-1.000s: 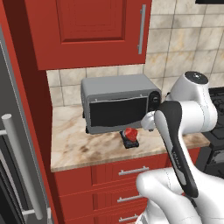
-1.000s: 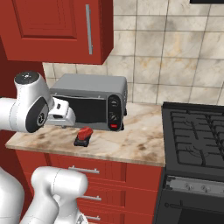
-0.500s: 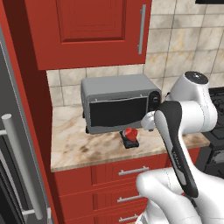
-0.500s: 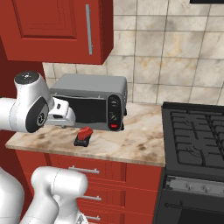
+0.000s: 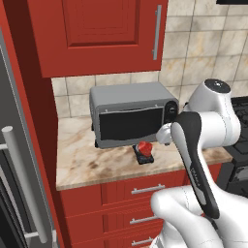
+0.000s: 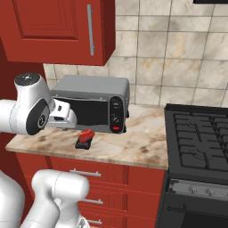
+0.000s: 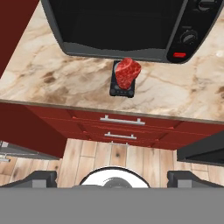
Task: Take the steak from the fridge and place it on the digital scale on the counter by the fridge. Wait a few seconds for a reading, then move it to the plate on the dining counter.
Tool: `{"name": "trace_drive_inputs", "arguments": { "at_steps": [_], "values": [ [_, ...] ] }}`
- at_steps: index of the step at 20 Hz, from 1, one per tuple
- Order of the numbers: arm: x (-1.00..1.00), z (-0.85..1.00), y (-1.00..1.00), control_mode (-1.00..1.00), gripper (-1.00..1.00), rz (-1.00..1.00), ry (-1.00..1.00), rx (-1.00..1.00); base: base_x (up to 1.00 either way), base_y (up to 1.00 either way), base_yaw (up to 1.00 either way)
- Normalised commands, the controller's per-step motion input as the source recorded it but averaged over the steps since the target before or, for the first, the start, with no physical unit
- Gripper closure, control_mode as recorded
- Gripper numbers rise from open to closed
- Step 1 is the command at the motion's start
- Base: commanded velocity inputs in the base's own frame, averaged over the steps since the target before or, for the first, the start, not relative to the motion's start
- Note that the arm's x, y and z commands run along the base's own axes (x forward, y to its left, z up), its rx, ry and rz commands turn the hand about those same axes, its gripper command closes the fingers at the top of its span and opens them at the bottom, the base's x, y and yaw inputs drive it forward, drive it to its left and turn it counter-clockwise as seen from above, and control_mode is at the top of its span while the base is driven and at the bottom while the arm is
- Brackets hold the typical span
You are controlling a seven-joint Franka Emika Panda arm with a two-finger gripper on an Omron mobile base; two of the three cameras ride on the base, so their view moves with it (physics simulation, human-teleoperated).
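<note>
Steak (image 7: 127,72), red, marbled, atop black scale (image 7: 122,88).

Home kitchen, rendered. Red wall cupboard (image 5: 97,34) with a silver bar handle above a short marbled stone counter (image 5: 87,162); red drawers (image 6: 89,176) below. Grey toaster oven (image 6: 91,104) against a beige tiled wall (image 6: 178,53). Black gas stove (image 6: 200,147) beside the counter. Dark fridge (image 5: 14,193) at far left. Wood plank floor (image 7: 113,159).

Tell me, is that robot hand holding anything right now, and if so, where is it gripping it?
Nothing is held. The gripper is open and hangs well back from the counter, while the steak lies by itself on the digital scale.
</note>
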Motion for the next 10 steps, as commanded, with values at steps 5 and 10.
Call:
{"name": "trace_drive_inputs", "arguments": {
  "at_steps": [5,10],
  "values": [
    [0.0,-0.06,0.0,-1.0,-1.0,0.0,0.02,0.0,0.0,0.0,0.0],
    [0.72,-0.88,0.23,-1.0,-1.0,-0.07,0.13,-0.08,0.0,0.0,0.0]
  ]
}}
